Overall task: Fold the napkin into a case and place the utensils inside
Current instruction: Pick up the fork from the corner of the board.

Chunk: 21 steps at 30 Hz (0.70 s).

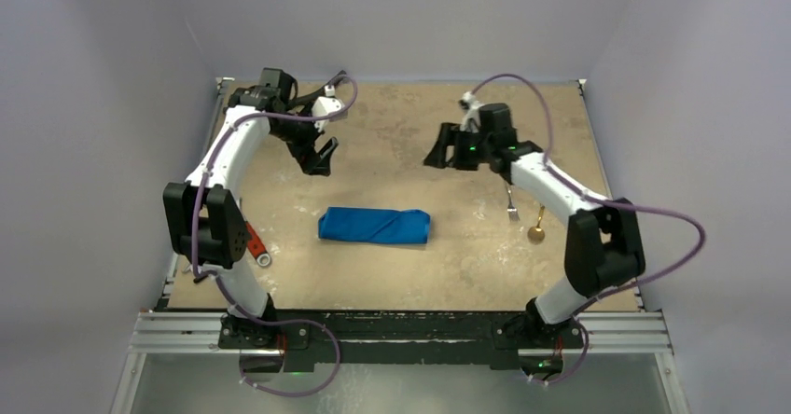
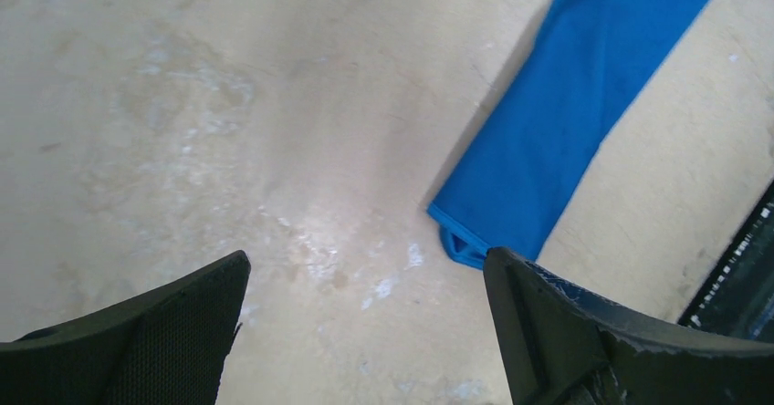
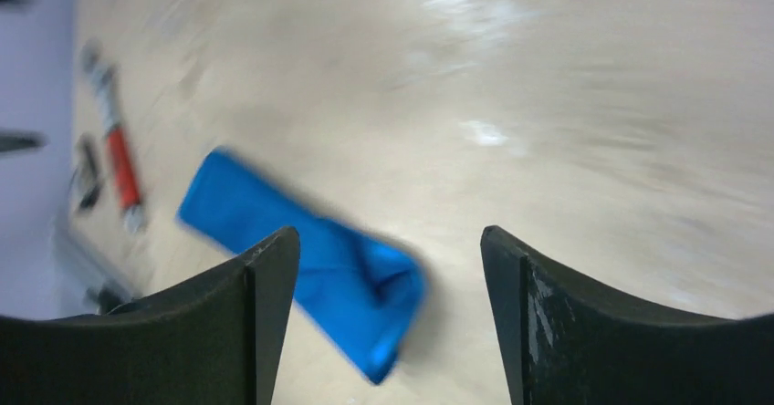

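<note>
The folded blue napkin [image 1: 374, 226] lies flat mid-table as a narrow oblong. The fork [image 1: 512, 206] and spoon [image 1: 537, 231] are at its 3 o'clock, partly under the right forearm [image 1: 550, 183], and a red-handled wrench [image 1: 257, 249] is at its 9 o'clock. The left gripper [image 1: 322, 160] hangs at the napkin's 11 o'clock and the right gripper [image 1: 437, 158] at its 1 o'clock, both with claws spread, apart from the cloth.

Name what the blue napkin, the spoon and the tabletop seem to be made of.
Napkin: smooth blue fabric, perhaps satin; soft creases and a stitched hem.
Spoon: probably metal, gold-coloured bowl; too small to confirm.
Tabletop: mottled beige, stone-look board, pale worn patches.
</note>
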Available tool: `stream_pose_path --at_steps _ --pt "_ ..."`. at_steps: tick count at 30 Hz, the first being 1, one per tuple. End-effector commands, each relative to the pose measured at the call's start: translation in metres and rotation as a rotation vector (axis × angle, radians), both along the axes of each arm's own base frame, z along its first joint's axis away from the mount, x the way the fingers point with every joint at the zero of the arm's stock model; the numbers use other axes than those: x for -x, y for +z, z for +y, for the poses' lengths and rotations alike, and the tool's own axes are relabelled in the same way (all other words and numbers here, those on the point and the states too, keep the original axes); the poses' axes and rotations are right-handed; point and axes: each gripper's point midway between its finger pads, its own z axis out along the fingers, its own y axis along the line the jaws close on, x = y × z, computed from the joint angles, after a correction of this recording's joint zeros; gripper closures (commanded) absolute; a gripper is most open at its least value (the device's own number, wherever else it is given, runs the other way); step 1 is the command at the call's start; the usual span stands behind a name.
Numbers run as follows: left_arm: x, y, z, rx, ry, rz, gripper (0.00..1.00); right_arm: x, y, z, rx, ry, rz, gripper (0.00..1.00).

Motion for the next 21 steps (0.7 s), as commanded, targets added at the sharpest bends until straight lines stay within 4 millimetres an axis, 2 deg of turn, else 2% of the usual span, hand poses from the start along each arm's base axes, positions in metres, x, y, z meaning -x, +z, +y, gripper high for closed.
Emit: stream_pose_path --at_steps 1,3,4,6,9,12,15,21 --pt "-0.031 0.016 0.023 -0.079 0.152 -0.049 0.01 -0.03 -0.019 -0.129 0.211 -0.474 0.043 0.23" --pt "-0.037 0.016 0.034 -0.103 0.156 -0.063 0.02 -0.032 -0.033 -0.168 0.267 -0.586 0.069 0.23" --pt "-0.043 0.017 0.041 -0.099 0.201 -0.066 0.01 -0.032 -0.039 -0.18 0.294 -0.621 0.076 0.23" --pt "-0.052 0.019 0.051 -0.072 0.256 -0.062 0.01 -0.032 -0.05 -0.197 0.346 -0.665 0.086 0.23" --pt "-0.054 0.022 0.064 -0.025 0.28 -0.037 0.01 -0.037 -0.072 -0.217 0.435 -0.708 0.122 0.27" --pt "-0.057 0.02 0.078 -0.067 0.333 -0.041 0.01 -0.041 -0.088 -0.226 0.453 -0.729 0.158 0.32" --pt "-0.057 0.026 0.079 -0.059 0.35 -0.074 0.01 -0.041 -0.101 -0.225 0.45 -0.722 0.187 0.33" --pt "-0.061 0.037 0.078 -0.041 0.375 -0.11 0.02 -0.021 -0.126 -0.219 0.444 -0.685 0.246 0.39"
